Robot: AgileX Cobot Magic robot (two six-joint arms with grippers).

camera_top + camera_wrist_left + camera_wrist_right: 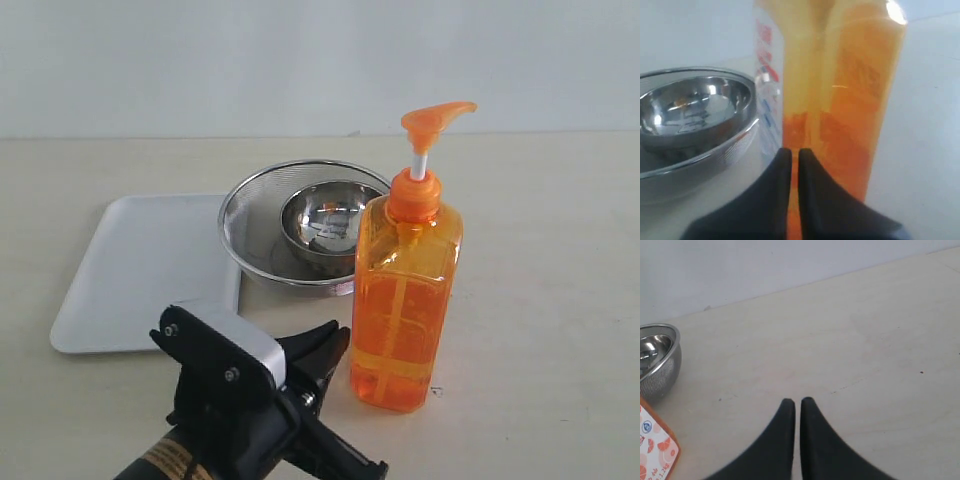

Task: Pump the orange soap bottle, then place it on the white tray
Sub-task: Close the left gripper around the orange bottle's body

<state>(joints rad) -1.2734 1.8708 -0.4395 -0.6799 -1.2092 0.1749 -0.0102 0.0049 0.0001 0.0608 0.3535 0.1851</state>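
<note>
Exterior view: the orange soap bottle [405, 300] stands upright on the table [540, 300], just beside the mesh strainer [250, 215] and apart from the white tray [140, 270]. The left gripper [338, 338] points at its lower side. Left wrist view: the jaws are pressed together, empty, close to the orange soap bottle. Right wrist view: the right gripper [797, 402] is pressed together, empty, over bare table.

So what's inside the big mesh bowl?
A smaller shiny steel bowl sits inside the mesh strainer. It seems to hold only reflections. The orange soap bottle covers the strainer's near right edge, so that part is hidden.
</note>
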